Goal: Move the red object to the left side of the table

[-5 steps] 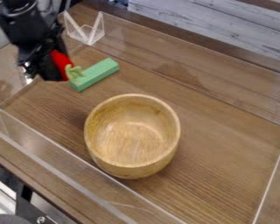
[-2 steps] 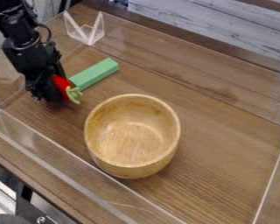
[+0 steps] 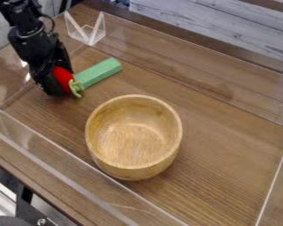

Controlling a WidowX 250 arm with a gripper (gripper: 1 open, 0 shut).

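The red object (image 3: 65,81), a small red toy fruit with a light green stem, sits low at the table (image 3: 226,124) surface in the left rear part, just left of the green block's near end. My black gripper (image 3: 56,86) points steeply down over it, its dark fingers around or right beside the fruit. The dark fingers blur together, so I cannot make out how wide they stand or whether they still press on the fruit.
A green rectangular block (image 3: 99,71) lies just right of the fruit. A large wooden bowl (image 3: 96,115) stands in the middle. Low clear acrylic walls (image 3: 61,168) border the tabletop, with a clear stand (image 3: 87,29) at the back left.
The gripper has come down with the red fruit from above the block's near end to table level beside it. The bowl has not moved, but the block has shifted slightly to the right and back.
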